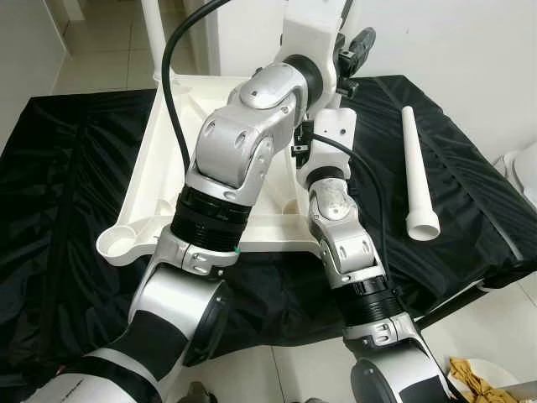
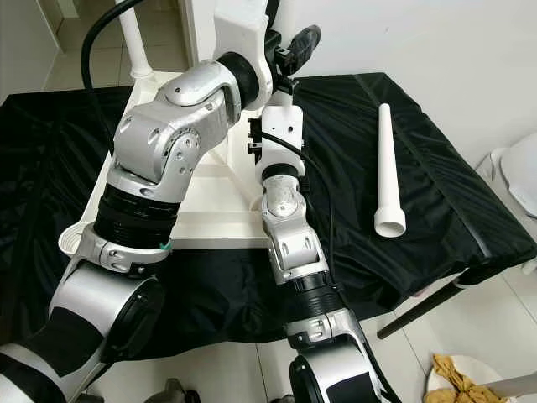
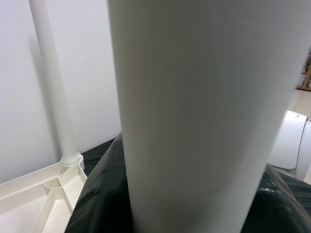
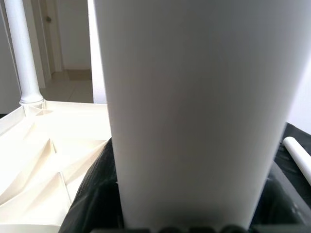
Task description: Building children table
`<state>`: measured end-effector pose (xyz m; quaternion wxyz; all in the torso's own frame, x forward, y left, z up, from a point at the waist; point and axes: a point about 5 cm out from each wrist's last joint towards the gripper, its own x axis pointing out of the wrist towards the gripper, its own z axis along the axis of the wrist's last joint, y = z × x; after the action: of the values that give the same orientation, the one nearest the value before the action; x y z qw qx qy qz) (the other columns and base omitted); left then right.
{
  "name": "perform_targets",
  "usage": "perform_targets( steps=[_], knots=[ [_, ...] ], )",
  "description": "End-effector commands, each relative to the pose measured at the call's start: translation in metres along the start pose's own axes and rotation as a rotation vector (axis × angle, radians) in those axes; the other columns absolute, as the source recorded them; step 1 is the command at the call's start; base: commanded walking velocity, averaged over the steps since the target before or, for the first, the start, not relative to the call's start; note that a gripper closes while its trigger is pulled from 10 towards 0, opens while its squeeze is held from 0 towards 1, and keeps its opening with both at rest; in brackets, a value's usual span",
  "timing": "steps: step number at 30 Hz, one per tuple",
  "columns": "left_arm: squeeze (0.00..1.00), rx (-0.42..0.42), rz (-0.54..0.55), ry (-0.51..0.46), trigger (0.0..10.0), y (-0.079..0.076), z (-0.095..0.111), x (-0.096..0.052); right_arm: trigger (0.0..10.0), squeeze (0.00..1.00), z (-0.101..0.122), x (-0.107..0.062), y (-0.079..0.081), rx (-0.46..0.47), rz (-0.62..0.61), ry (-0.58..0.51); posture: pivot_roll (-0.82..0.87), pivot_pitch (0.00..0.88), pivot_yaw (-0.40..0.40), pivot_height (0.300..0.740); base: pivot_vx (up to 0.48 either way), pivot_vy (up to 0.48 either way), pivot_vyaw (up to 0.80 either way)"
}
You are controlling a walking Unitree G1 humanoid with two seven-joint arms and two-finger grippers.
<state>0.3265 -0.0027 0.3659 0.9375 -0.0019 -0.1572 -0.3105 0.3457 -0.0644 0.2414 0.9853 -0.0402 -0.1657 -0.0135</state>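
Black cloth covers the counter, where the upturned white tabletop lies with two legs fitted upright. Both arms reach the second upright leg at its far corner; jaw state cannot be told. A loose leg lies on the cloth to the right.

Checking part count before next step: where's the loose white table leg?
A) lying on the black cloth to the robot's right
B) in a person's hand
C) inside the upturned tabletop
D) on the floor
A: the loose leg lies flat on the black cloth, right of the upturned tabletop.
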Motion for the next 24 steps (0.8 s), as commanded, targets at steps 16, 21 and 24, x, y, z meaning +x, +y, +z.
perform_targets(
  steps=[16,21,24],
  knots=[
    [0.58,-0.08,0.011,-0.065,10.0,0.001,0.01,-0.003,10.0,0.0,-0.002,0.002,0.004,0.056,-0.018,0.049,-0.02,0.056,-0.021,0.74,0.0,0.0,0.0],
    [0.0,-0.135,-0.018,-0.071,10.0,-0.002,0.012,-0.005,10.0,0.0,-0.002,0.003,0.0,0.052,-0.032,0.047,-0.02,0.054,-0.022,0.74,0.0,0.0,0.0],
    [0.0,-0.207,-0.082,-0.073,10.0,-0.007,0.012,-0.008,10.0,0.0,-0.004,0.006,-0.007,0.05,-0.06,0.053,-0.03,0.046,-0.024,0.74,0.0,0.0,0.0]
  ],
)
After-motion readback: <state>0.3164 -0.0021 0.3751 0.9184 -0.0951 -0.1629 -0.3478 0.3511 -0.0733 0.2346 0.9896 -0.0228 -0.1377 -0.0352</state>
